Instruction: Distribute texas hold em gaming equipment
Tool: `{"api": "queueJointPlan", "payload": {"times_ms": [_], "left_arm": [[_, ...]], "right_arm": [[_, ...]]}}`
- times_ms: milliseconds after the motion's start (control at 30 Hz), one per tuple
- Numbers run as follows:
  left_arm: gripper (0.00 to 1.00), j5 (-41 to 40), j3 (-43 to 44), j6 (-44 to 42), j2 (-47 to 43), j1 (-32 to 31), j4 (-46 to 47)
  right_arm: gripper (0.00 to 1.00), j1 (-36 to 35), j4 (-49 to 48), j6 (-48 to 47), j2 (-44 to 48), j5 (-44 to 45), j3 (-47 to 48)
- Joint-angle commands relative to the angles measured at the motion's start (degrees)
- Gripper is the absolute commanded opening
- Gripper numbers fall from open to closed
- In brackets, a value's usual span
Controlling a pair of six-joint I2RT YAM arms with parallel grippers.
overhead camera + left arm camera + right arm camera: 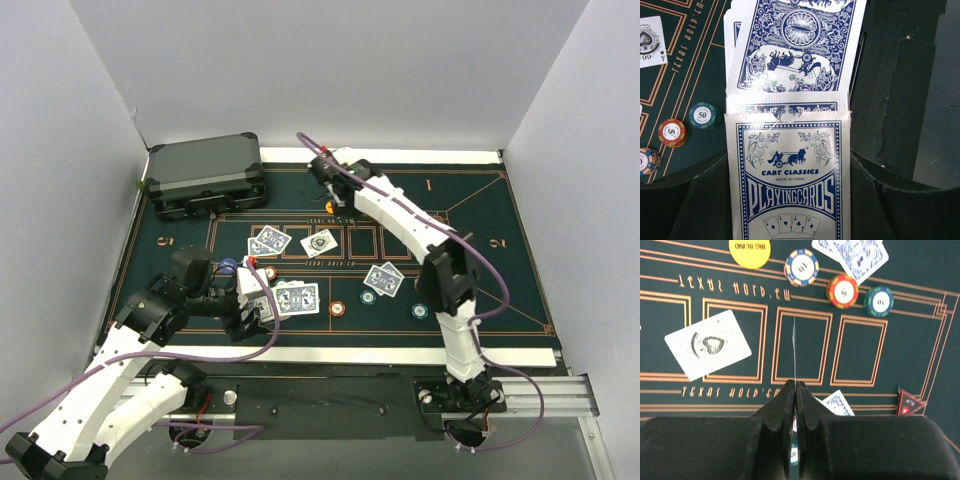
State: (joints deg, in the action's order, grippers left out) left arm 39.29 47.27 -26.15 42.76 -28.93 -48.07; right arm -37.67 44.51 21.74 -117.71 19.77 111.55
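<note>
Card box (pixel 790 185): blue/white, "Cart Classics", flap open, clamped upright in left gripper (pixel 790 210). Blue-backed deck (pixel 800 45) sticks out of its top.
Single card (pixel 794 347): pinched edge-on in right gripper (pixel 795 386), over the middle outlined box.
Ace of spades (pixel 707 344): face up, tilted, flat on the surface, left of frame.
Face-down: left pair (pixel 269 241), right pair (pixel 384 279), both fanned, well apart.
Chips run along the top of the right wrist frame: yellow "BIG BLIND" chip (pixel 750 251), blue/yellow chip (pixel 801 267), red chip (pixel 842 290), teal chip (pixel 878 301).
</note>
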Motion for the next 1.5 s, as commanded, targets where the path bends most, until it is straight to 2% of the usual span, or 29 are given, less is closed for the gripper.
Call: {"api": "queueJointPlan", "payload": {"times_ms": [0, 133, 333, 567, 800, 867, 1000, 1067, 1267, 1433, 1467], "left_arm": [[0.0, 1.41, 0.99, -0.22, -0.58, -0.08, 2.63], [0.0, 1.32, 1.25, -0.22, -0.4, -0.08, 2.55], [0.0, 1.23, 1.6, -0.22, -0.05, -0.08, 2.55], [0.0, 1.14, 1.34, -0.3, 0.04, -0.08, 2.55], [0.0, 1.05, 1.6, -0.04, 0.21, -0.08, 2.81], [0.0, 1.05, 1.78, -0.13, 0.21, -0.08, 2.81], [0.0, 1.05, 1.69, -0.13, 0.3, -0.08, 2.63], [0.0, 1.05, 1.6, -0.21, 0.3, -0.08, 2.72], [0.0, 0.88, 1.6, -0.13, 0.13, -0.08, 2.72], [0.0, 0.79, 1.43, -0.3, -0.14, -0.08, 2.28], [0.0, 0.88, 1.25, -0.22, -0.22, 0.01, 2.28]], "right_arm": [[0.0, -3.28, 6.37, -5.03, -7.24, 10.9, 9.54], [0.0, -5.3, 7.17, -6.18, -14.46, 12.22, 14.91], [0.0, -8.29, 7.26, -6.09, -21.41, 12.31, 17.56], [0.0, -9.88, 6.03, -5.21, -22.92, 11.52, 14.94], [0.0, -9.97, 2.6, -3.63, -22.65, 4.05, 11.41], [0.05, -9.97, 2.16, -3.37, -22.83, 2.83, 10.89], [0.27, -9.53, 0.05, -3.1, -19.94, -0.68, 6.77], [0.34, -9.26, -3.36, -3.28, -16.96, -2.36, 3.87], [0.51, -7.6, -6.28, -3.72, -9.75, -10.09, 1.83], [0.58, -4.79, -7.24, 1.1, -1.57, -16.66, -0.97], [0.68, -4.0, -8.81, 2.51, 2.1, -18.69, -3.16]]}}
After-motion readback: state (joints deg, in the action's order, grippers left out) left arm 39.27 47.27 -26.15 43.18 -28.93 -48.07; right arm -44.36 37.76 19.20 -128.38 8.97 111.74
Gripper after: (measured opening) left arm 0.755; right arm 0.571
